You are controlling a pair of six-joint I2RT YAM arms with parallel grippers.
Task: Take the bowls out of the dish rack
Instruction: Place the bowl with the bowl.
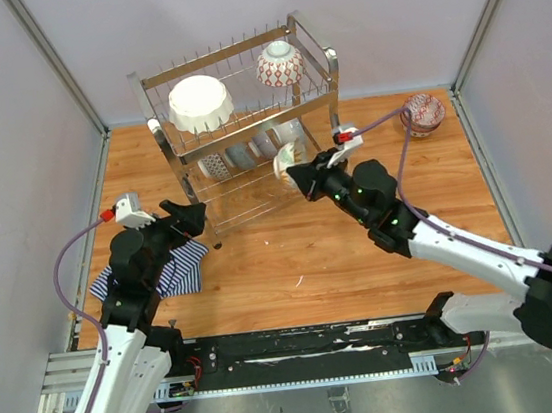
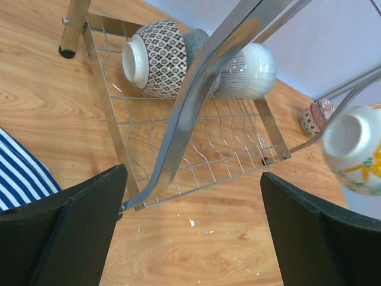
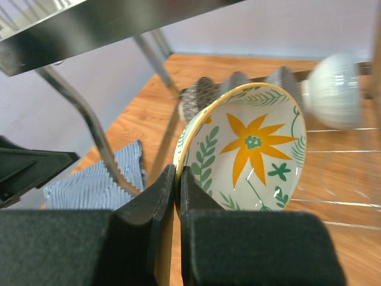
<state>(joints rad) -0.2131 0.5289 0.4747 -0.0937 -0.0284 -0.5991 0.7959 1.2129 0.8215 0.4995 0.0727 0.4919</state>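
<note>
Two bowls (image 1: 200,103) dish rack (image 1: 256,126) top tier, four lower; right tool (image 3: 177,190) grips floral bowl (image 3: 250,155); left tool (image 1: 197,221) released.

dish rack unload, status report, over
Left gripper open, empty, near dish rack. Right gripper shut on floral bowl rim at rack's right end. White scalloped bowl, red lattice bowl up top, four bowls below. Rack post close beside held bowl.

The dish rack (image 1: 256,126) was formed of shiny chrome wire, the flower-painted bowl (image 3: 250,149) glazed glossy, the desk (image 1: 292,255) surfaced in grained wood.
</note>
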